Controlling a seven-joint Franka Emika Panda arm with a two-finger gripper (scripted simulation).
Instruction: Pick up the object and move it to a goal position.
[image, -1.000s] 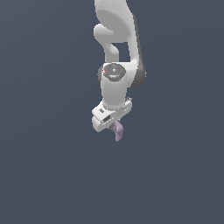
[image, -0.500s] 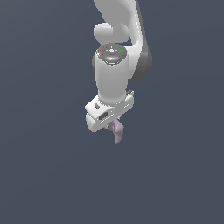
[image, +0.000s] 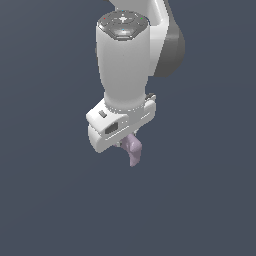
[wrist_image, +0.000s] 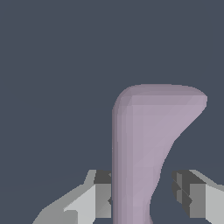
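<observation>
The object (image: 134, 151), a small pale lilac curved lump, hangs below the white gripper (image: 129, 143) in the exterior view, clear of any surface. The gripper's hand hides the object's top end and the fingertips there. In the wrist view the object (wrist_image: 148, 140) rises between the two grey fingers (wrist_image: 103, 192), widening to a bent tip. The gripper (wrist_image: 144, 197) is shut on the object's narrow lower part.
Only flat dark blue-grey background shows around the arm in both views. The large white arm link (image: 124, 60) and its dark joint (image: 172, 47) stand above the gripper.
The arm's upper link now looks larger and stands more directly over the gripper. The object stays in the grip, at almost the same place in the picture.
</observation>
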